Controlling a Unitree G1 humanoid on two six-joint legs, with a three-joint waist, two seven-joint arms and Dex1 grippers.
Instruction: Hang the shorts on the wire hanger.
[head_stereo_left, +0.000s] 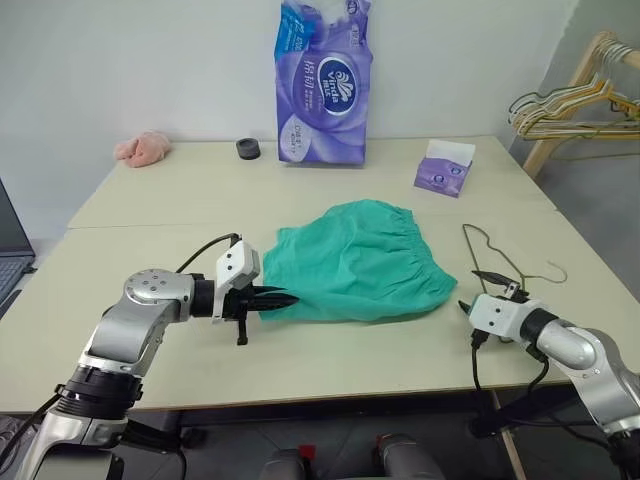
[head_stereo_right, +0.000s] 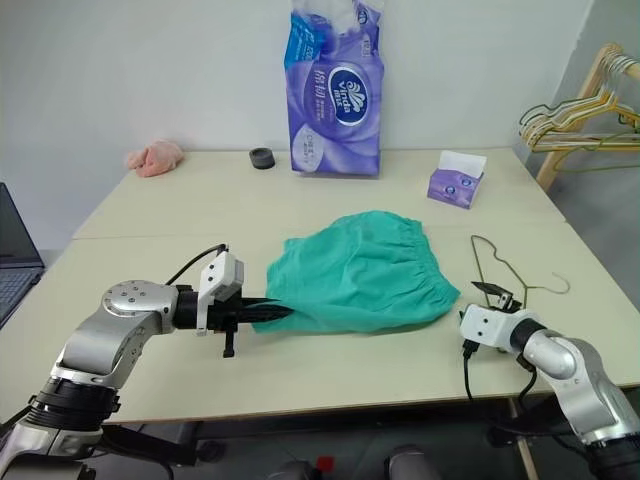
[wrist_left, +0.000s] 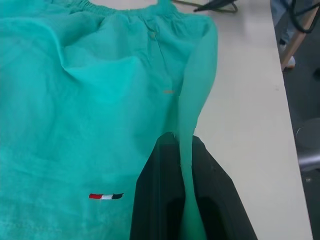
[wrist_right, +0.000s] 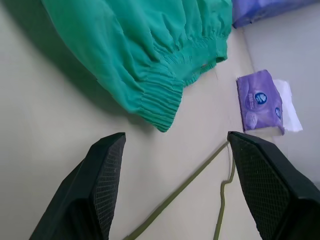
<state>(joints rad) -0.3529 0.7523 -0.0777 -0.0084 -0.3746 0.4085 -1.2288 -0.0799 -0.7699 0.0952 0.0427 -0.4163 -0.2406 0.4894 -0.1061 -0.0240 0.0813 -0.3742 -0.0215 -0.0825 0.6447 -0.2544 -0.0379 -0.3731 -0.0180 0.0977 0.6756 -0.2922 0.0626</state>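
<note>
The teal-green shorts (head_stereo_left: 362, 262) lie flat in the middle of the table (head_stereo_left: 150, 215), their gathered waistband (wrist_right: 165, 102) toward the right. My left gripper (head_stereo_left: 276, 300) is shut on the left edge of the shorts; in the left wrist view a fold of fabric (wrist_left: 192, 100) runs pinched between the black fingers (wrist_left: 155, 200). The thin olive wire hanger (head_stereo_left: 492, 252) lies flat on the table to the right of the shorts. My right gripper (wrist_right: 175, 137) hovers open just before the hanger wire (wrist_right: 172, 197), near the waistband corner, with nothing between its fingers.
A tall purple tissue pack (head_stereo_left: 322, 85) stands at the back, with a small purple tissue box (head_stereo_left: 443, 172) to its right. A black round object (head_stereo_left: 248, 148) and a pink cloth (head_stereo_left: 142, 150) lie at the back left. A wooden rack with several hangers (head_stereo_left: 570, 105) stands beyond the table's right side.
</note>
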